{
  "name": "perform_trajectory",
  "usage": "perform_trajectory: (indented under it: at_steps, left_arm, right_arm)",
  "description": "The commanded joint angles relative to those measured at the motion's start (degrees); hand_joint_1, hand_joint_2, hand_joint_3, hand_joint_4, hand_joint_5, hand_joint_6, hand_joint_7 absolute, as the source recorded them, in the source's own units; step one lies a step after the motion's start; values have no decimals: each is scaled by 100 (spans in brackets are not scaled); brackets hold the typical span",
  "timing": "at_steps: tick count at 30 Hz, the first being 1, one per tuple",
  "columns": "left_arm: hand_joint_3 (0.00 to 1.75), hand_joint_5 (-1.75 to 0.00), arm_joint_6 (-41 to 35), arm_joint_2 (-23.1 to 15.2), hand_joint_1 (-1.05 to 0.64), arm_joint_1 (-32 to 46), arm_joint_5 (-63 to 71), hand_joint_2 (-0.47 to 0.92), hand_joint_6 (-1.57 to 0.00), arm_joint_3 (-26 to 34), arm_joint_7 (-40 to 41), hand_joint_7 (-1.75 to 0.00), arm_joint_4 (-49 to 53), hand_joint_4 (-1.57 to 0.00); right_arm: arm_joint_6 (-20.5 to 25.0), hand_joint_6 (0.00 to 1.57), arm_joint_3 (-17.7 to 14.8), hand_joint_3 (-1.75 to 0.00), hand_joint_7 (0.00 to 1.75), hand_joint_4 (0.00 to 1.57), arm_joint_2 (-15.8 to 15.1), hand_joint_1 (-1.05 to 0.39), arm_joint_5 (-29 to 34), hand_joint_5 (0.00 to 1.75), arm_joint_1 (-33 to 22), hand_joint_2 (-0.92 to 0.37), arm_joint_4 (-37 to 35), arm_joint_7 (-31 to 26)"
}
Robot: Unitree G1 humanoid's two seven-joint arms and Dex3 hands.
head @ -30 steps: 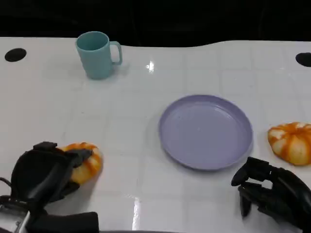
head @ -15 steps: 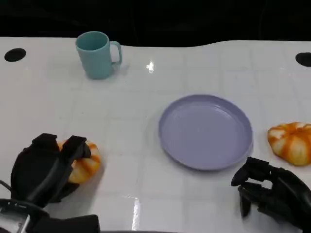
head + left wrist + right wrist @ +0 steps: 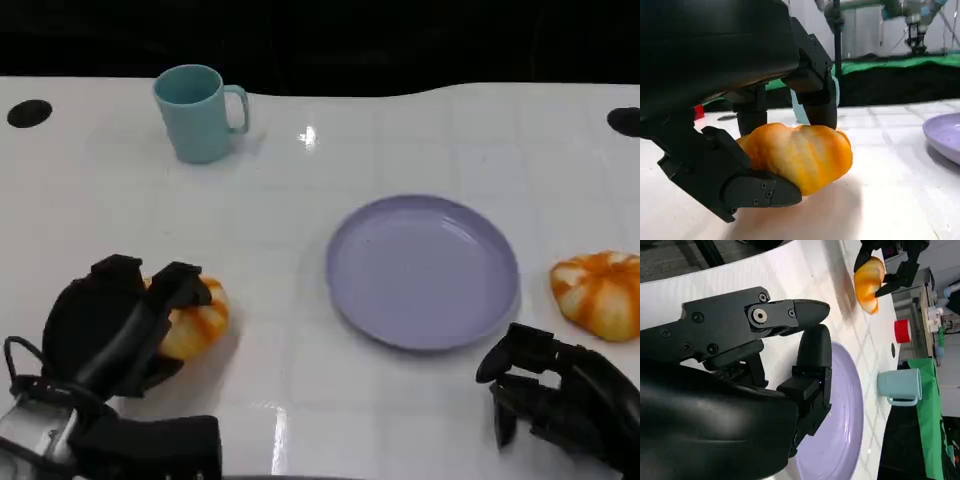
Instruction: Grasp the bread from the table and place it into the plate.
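An orange-and-white striped bread roll (image 3: 197, 318) is at the near left of the white table, gripped by my left hand (image 3: 110, 335). In the left wrist view the black fingers (image 3: 815, 95) close over the roll (image 3: 800, 155) from above and the thumb presses it from below, with a shadow under it. The lilac plate (image 3: 421, 272) lies empty at the table's middle, to the right of the roll. My right hand (image 3: 560, 400) hovers near the front edge, right of the plate, fingers closed together, holding nothing. The right wrist view looks over the plate (image 3: 840, 430) to the held roll (image 3: 867, 277).
A second striped roll (image 3: 600, 292) lies at the right edge, just beyond my right hand. A teal mug (image 3: 196, 112) stands at the far left. Two dark round holes (image 3: 28, 113) mark the table's far corners.
My left hand has closed on the bread roll and carried it a little forward and to the right, towards the plate. The right hand has stayed where it was.
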State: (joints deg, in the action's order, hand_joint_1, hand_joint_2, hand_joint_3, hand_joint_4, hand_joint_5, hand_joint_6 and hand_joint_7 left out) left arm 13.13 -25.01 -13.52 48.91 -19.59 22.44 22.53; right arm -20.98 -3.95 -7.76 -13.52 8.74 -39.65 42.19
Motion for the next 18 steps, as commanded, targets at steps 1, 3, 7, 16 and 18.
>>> perform_trajectory:
  at_steps: [1,3,7,16,18]
  left_arm:
    - [62,-175,-154,147,-29,-534,32,81,-55,-151,-430,-158,-198,-65]
    - [53,-175,-260,222,-30,-663,93,86,-60,-236,-538,-149,-186,-65]
    - [40,-174,-311,343,-33,-862,83,92,-93,-363,-670,-67,-142,-67]
    - [38,-175,-167,572,-32,-1134,-18,91,-64,-453,-591,-149,-13,-70]
    - [35,-175,-200,612,-33,-1200,15,92,-68,-494,-629,-137,-13,-68]
  right_arm:
    - [35,68,-39,-25,135,65,-87,-51,-8,175,-45,-92,-116,29]
    - [54,68,-48,-26,135,65,-90,-51,-38,175,-40,-92,-129,73]
    - [102,68,-55,-24,134,65,-91,-51,-50,175,-50,-92,-115,82]
    - [100,69,-51,-25,134,66,-89,-50,-50,175,-80,-92,-79,69]
    - [115,69,-55,-25,134,66,-88,-50,-66,175,-77,-92,-82,83]
